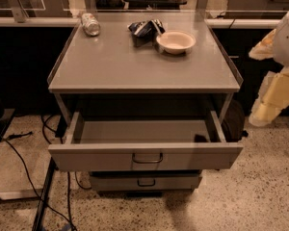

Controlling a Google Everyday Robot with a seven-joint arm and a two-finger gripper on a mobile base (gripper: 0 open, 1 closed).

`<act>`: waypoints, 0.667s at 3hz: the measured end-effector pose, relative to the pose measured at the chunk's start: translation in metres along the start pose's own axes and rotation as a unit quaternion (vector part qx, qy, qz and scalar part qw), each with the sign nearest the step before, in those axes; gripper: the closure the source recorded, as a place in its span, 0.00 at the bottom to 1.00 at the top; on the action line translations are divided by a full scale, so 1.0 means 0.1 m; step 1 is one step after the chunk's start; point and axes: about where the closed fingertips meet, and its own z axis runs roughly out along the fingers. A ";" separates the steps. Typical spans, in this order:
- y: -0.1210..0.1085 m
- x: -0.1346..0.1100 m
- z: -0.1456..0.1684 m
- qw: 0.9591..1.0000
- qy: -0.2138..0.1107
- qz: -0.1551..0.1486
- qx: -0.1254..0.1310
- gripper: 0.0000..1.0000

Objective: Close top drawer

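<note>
The top drawer [144,157] is a wide grey metal drawer pulled far out of the cabinet. Its flat front panel faces me with a rectangular loop handle [147,158] at the centre. Its shallow grey tray [142,130] looks empty. My gripper [266,113] hangs at the right edge of the view on the cream-coloured arm [279,88]. It is to the right of the drawer's right front corner and apart from it.
A lower drawer [145,181] sits slightly out beneath the top one. On the cabinet top [111,66] are a tipped can [90,24], a crumpled dark bag [143,30] and a white bowl [176,42]. Cables [24,172] lie on the speckled floor at the left.
</note>
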 end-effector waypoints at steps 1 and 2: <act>0.00 0.00 0.00 1.000 0.000 0.000 0.000 0.42; 0.02 -0.02 0.14 1.000 0.002 -0.002 0.007 0.66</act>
